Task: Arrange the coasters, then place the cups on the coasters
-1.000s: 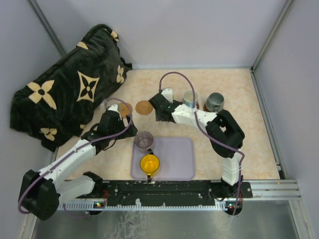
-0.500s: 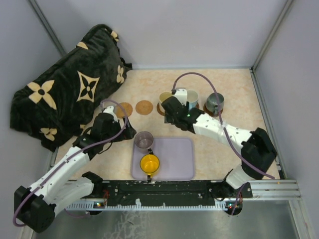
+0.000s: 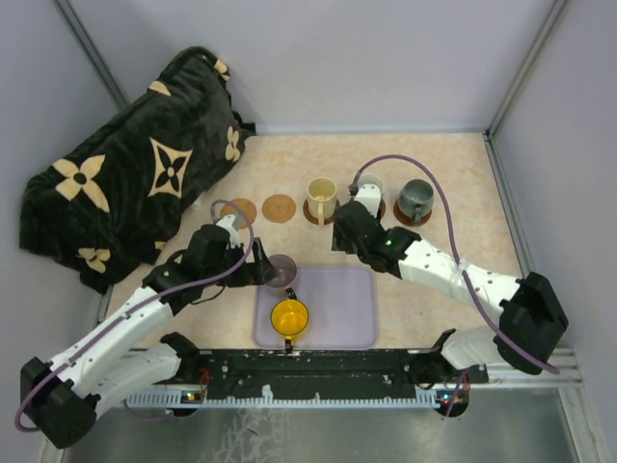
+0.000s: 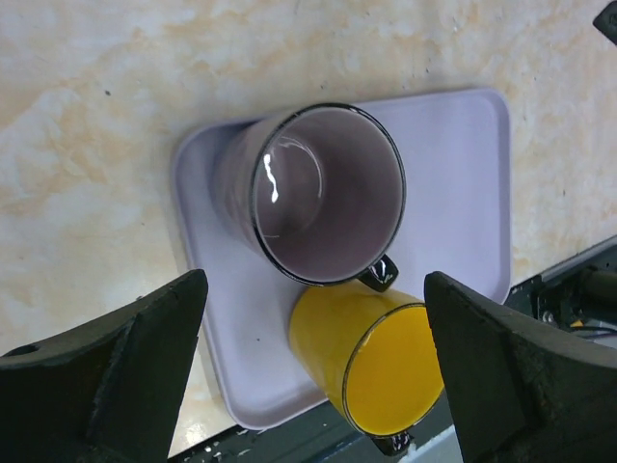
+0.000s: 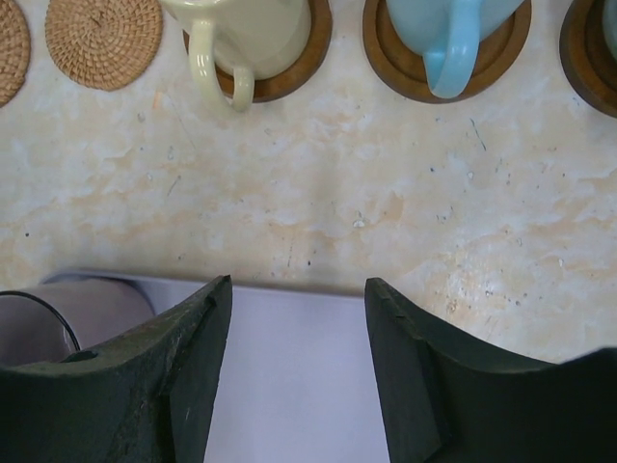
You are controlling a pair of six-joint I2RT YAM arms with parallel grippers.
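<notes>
Coaster row looks arranged: five discs in a line across the far side of the table. The three dark brown coasters on the right each carry a cup: cream cup, white-and-blue cup, grey-green cup. The two tan coasters at the left end are bare.

Left to do, as I judge it: two cups. The purple cup and the yellow cup stand upright, close together, at the left end of the lavender tray. I cannot tell whether they touch.

My left gripper is spread to its widest and holds nothing. Its wrist view shows the purple cup just beyond the two fingers, so I take that cup as the next pick, bound for a tan coaster.

My right gripper is partly parted and empty — hovering over bare table between the row and the tray's far edge.
</notes>
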